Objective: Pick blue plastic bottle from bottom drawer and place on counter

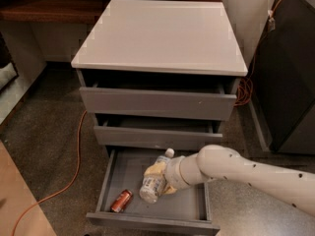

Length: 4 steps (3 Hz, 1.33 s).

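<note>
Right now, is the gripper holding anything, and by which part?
Yes. The gripper is shut on the blue plastic bottle, gripping the middle of its body below the cap, with the bottle tilted above the bottom drawer.

Office-like room, grey drawer cabinet, carpet, orange cable, gripper holding blue plastic bottle over bottom drawer

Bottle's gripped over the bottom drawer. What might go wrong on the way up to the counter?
1. The blue plastic bottle sits tilted in the gripper, held above the bottom drawer; it may slip and fall back in, near the reddish-brown can.
2. The middle drawer and top drawer stand partly open above; a straight lift could knock the bottle's cap against their fronts before it reaches the counter.
</note>
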Each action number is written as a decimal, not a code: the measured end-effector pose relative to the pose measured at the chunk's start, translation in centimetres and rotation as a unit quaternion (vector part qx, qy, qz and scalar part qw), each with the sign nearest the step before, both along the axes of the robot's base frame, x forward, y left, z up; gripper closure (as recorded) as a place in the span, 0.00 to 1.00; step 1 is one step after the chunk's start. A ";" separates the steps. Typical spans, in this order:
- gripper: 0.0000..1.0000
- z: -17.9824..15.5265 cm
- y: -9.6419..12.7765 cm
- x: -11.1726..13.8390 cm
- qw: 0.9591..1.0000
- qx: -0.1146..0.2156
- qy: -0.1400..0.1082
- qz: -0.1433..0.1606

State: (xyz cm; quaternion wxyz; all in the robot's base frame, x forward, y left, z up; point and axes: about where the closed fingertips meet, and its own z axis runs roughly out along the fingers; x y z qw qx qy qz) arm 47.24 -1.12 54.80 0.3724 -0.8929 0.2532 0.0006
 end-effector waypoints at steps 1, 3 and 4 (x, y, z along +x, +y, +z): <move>1.00 3.6 -0.3 0.0 0.999 -0.016 -0.032 0.023; 1.00 12.2 -2.1 0.3 0.991 -0.060 -0.102 0.060; 1.00 15.2 -2.5 0.1 0.986 -0.078 -0.127 0.071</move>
